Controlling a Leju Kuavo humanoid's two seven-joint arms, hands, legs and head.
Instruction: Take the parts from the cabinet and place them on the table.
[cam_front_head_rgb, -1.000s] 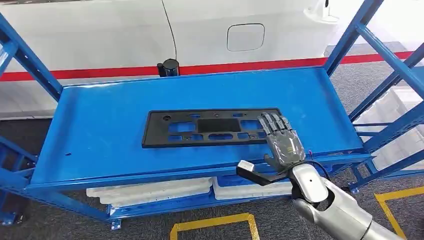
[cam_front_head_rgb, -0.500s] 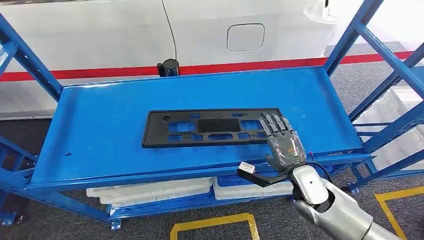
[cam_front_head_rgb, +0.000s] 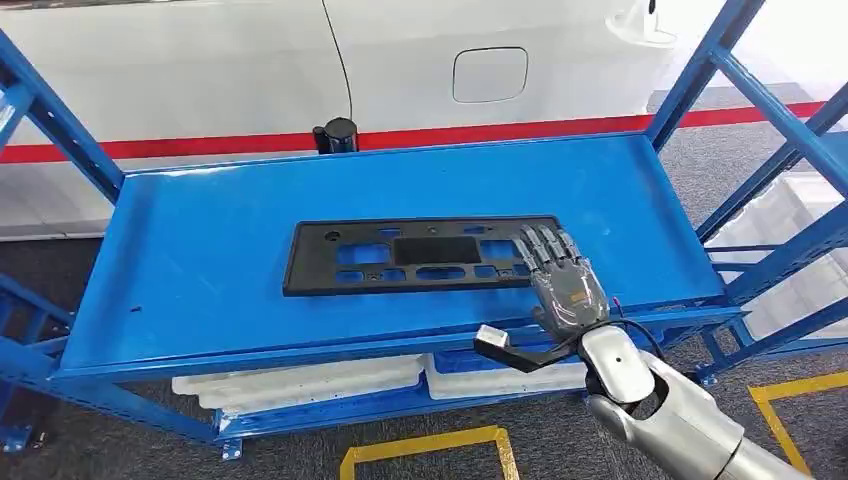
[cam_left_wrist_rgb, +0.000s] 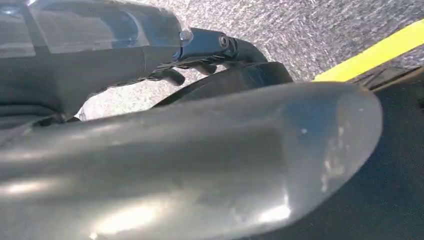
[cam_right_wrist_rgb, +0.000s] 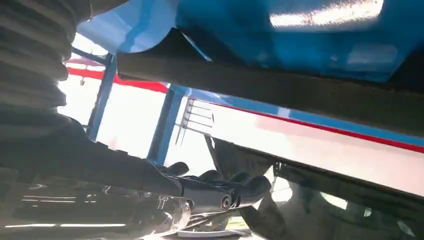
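Right hand reaching the black plate on the blue shelf

The right hand (cam_front_head_rgb: 566, 290) lies flat, fingers spread and empty, fingertips (cam_front_head_rgb: 540, 243) above the black perforated plate's (cam_front_head_rgb: 420, 254) right end, thumb below the shelf (cam_front_head_rgb: 200, 270) edge, likely to drag it outward.

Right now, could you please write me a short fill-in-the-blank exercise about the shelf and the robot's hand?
1. The flat black part lies on the ____ shelf.
2. The right hand holds its fingers above the part's ____ end.
3. Behind the shelf stands a white car body with a ____ stripe.
4. On the lower level beneath the shelf lie ____ trays.

Missing words: blue; right; red; white
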